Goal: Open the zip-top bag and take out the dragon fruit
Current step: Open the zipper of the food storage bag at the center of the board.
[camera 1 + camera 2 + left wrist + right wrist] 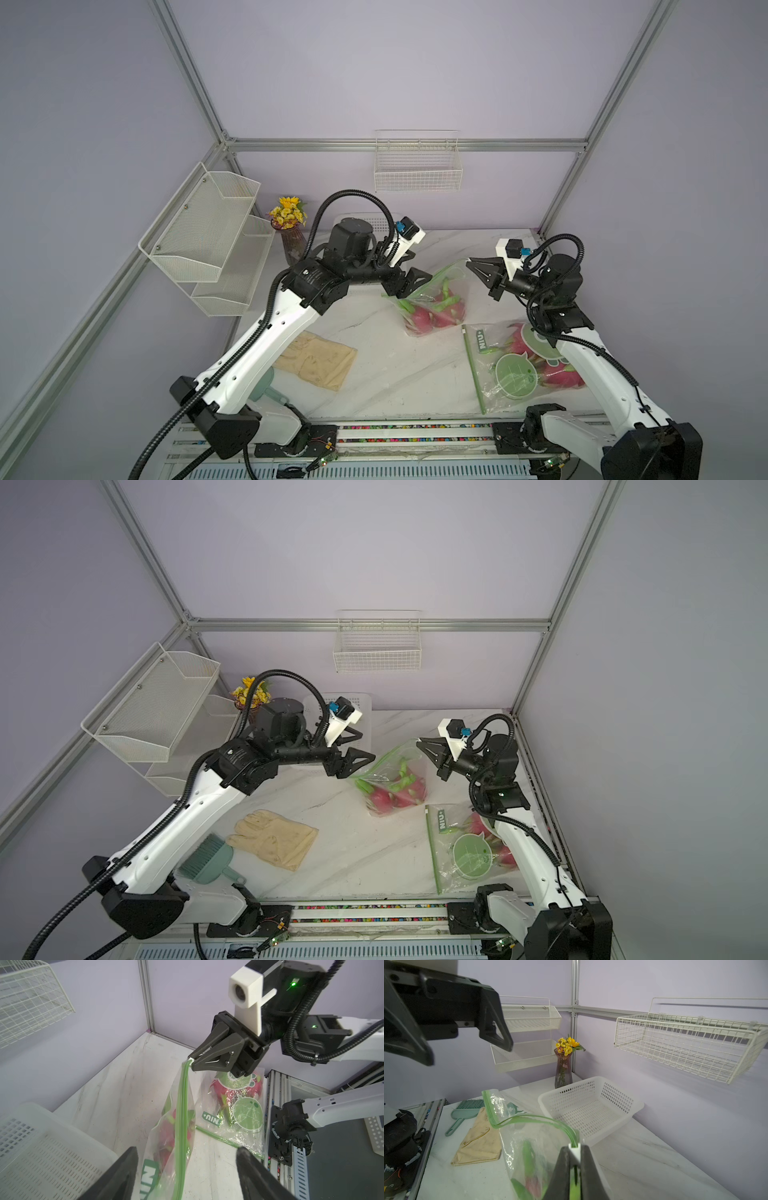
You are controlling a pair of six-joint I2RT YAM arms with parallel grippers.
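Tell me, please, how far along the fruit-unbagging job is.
Done: little; no dragon fruit is out. In hand: the right gripper pinches the white slider on the upright bag, whose zip looks shut; the left gripper stands open beside it. Left: part the zip, lift out the fruit, then tackle the second bag lying flat.

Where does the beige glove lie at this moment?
In both top views the beige glove lies flat on the marble table, on the robot's left side near the front edge, right beside the teal brush.
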